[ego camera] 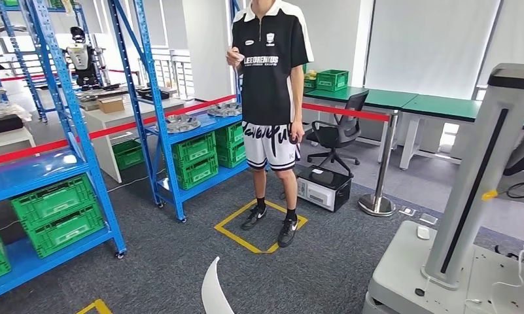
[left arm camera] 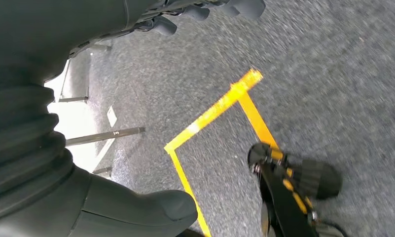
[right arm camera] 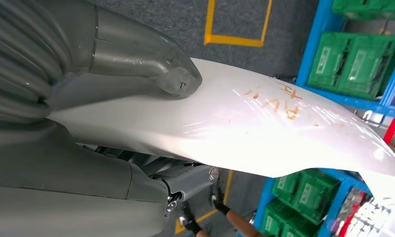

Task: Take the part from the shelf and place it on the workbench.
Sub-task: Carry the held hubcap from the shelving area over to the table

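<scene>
Right hand: Closest to me, the right hand (right arm camera: 136,103) grips the white part (right arm camera: 264,133), thumb pressed on its upper face and the darker fingers tucked beneath.
Part: a smooth, curved white panel with faint orange scribbles; its pointed tip (ego camera: 214,291) pokes up at the bottom of the head view, above the grey carpet (ego camera: 180,261).
Left hand: the left hand (left arm camera: 185,15) hangs over the carpet with nothing in it; fingers look loosely curled, though I cannot tell how far.
Floor marks: yellow tape square (left arm camera: 220,106) on the carpet beneath the left hand.
White machine base: a pale platform with a slanted column (ego camera: 475,183) stands just to the right.
Person: a person (ego camera: 272,98) in a black-and-white shirt and patterned shorts stands inside another yellow tape square (ego camera: 236,229).
Shelf: blue racking (ego camera: 148,98) to the left holds green crates (ego camera: 56,212) and metal pieces on a higher level.
Far side: red barrier tape (ego camera: 341,111), an office chair (ego camera: 337,131), green-topped tabletop (ego camera: 403,99).
</scene>
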`<control>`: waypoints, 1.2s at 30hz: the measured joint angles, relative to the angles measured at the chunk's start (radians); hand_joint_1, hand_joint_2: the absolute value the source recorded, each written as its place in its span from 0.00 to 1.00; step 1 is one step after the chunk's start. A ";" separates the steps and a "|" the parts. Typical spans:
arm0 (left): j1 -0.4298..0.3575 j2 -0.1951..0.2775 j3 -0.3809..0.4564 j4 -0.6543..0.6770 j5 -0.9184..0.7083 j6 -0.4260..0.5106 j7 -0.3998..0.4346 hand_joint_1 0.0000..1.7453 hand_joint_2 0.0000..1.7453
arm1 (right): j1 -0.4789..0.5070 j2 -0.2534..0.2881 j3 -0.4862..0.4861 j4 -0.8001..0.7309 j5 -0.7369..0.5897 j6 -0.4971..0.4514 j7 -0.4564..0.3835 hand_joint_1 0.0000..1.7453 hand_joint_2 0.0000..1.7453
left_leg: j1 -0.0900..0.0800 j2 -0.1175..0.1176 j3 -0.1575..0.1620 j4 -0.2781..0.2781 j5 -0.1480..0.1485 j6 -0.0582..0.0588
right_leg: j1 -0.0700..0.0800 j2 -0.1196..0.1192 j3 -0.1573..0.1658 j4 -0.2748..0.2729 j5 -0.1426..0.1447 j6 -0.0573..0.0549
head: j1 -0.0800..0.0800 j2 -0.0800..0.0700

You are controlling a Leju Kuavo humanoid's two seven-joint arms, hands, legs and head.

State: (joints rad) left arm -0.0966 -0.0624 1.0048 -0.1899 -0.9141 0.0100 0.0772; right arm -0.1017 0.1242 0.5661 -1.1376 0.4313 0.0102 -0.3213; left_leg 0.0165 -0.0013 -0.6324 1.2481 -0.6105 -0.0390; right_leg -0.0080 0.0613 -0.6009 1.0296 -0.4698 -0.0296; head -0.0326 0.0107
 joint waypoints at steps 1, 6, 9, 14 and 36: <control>-0.002 -0.003 0.000 0.001 0.002 -0.001 -0.002 0.00 1.00 | 0.002 0.000 0.000 0.000 0.000 0.000 0.002 1.00 1.00 | 0.001 -0.014 0.028 -0.064 0.038 0.004 | 0.000 0.013 0.000 0.002 0.000 0.001 | 0.000 0.000; -0.004 -0.011 0.000 0.004 0.002 0.000 0.016 0.00 1.00 | 0.015 0.000 0.006 -0.012 0.007 0.000 0.009 1.00 1.00 | 0.002 -0.092 0.096 -0.223 0.082 0.023 | -0.006 0.079 -0.017 0.001 0.014 0.036 | 0.000 0.000; 0.000 -0.017 0.001 0.005 0.001 0.000 0.019 0.00 1.00 | 0.027 -0.001 0.007 -0.020 0.009 0.000 0.010 1.00 1.00 | 0.005 -0.046 0.101 -0.235 0.096 0.044 | -0.003 0.039 -0.042 0.036 -0.006 0.054 | 0.003 0.000; 0.008 -0.018 0.006 0.005 0.001 0.000 0.021 0.00 1.00 | 0.031 -0.003 0.009 -0.026 0.009 0.000 0.011 1.00 1.00 | -0.001 0.036 0.099 -0.236 0.095 0.056 | -0.001 -0.054 -0.151 0.276 -0.109 0.061 | 0.006 0.000; 0.006 -0.024 0.012 0.007 0.001 0.000 0.020 0.00 1.00 | 0.034 -0.006 0.012 -0.038 0.009 0.000 0.011 1.00 1.00 | 0.009 -0.076 0.100 -0.217 0.075 0.015 | -0.008 0.056 -0.008 -0.003 0.014 0.044 | 0.004 0.001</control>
State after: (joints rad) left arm -0.0903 -0.0859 1.0163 -0.1827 -0.9129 0.0103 0.0975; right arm -0.0679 0.1179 0.5780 -1.1755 0.4402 0.0099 -0.3105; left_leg 0.0252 -0.0770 -0.5321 1.0310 -0.5357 -0.0242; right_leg -0.0160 0.1178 -0.6087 1.0267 -0.4560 0.0145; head -0.0283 0.0113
